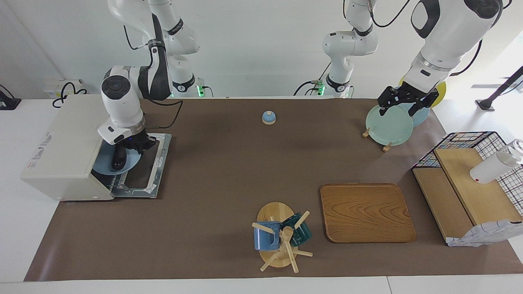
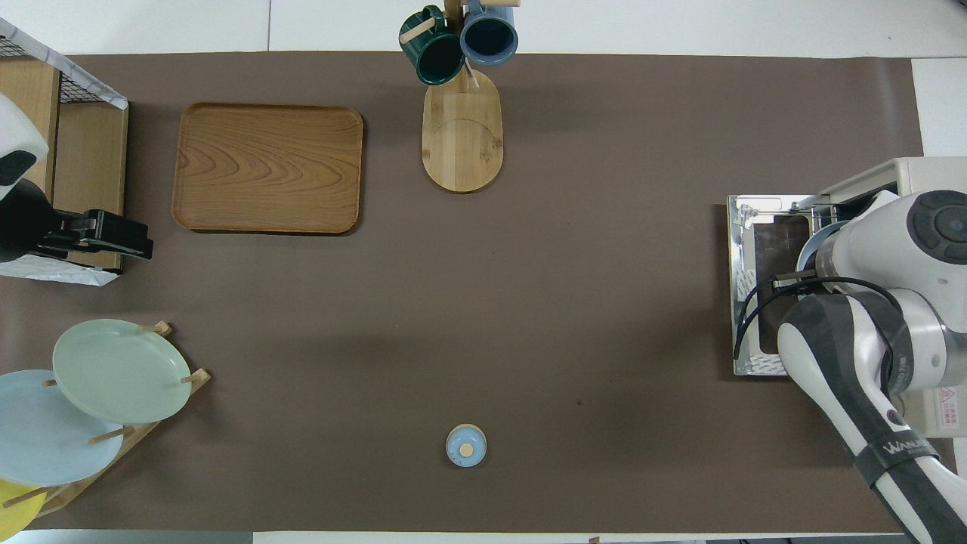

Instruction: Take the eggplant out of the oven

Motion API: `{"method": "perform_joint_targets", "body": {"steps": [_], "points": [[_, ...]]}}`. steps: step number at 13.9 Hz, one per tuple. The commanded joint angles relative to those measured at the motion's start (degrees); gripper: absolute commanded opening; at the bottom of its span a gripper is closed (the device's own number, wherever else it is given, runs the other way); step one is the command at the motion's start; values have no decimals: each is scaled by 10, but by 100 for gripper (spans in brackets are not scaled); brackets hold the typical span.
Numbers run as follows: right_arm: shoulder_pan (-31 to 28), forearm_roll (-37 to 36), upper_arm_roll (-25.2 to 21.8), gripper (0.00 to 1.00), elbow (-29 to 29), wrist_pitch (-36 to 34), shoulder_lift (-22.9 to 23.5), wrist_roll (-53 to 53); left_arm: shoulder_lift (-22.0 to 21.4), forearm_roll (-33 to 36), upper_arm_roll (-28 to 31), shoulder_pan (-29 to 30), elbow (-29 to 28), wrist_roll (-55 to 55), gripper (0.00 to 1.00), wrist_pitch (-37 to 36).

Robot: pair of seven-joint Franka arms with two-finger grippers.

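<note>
The cream-white oven (image 1: 61, 139) stands at the right arm's end of the table, its drop-down door (image 1: 151, 167) lying open on the mat. At its mouth sits a light blue plate (image 1: 104, 161) with the dark eggplant (image 1: 118, 160) lying on it. My right gripper (image 1: 131, 143) is low over the eggplant's end that is nearer to the robots. In the overhead view the right arm covers the eggplant; the oven (image 2: 918, 175), door (image 2: 759, 249) and plate rim (image 2: 810, 240) show. My left gripper (image 1: 398, 109) is open and waits beside the plate rack.
A rack with pale green and blue plates (image 1: 388, 124) is near the left arm. A blue bell (image 1: 269, 117), a mug tree (image 1: 282, 237), a wooden tray (image 1: 366, 212) and a wire-sided shelf (image 1: 470, 183) with a white bottle (image 1: 492, 167) stand on the brown mat.
</note>
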Motion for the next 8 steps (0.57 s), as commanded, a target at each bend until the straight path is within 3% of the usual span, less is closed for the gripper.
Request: {"method": "perform_joint_targets", "body": {"steps": [1, 5, 8], "points": [[35, -7, 6, 0, 10, -21, -5, -8, -4, 8, -5, 6, -1, 0, 100, 2], [142, 8, 7, 0, 87, -67, 21, 81, -4, 8, -5, 6, -1, 1, 100, 5], [228, 59, 6, 0, 152, -71, 80, 172, -4, 8, -5, 6, -1, 0, 100, 5]]}}
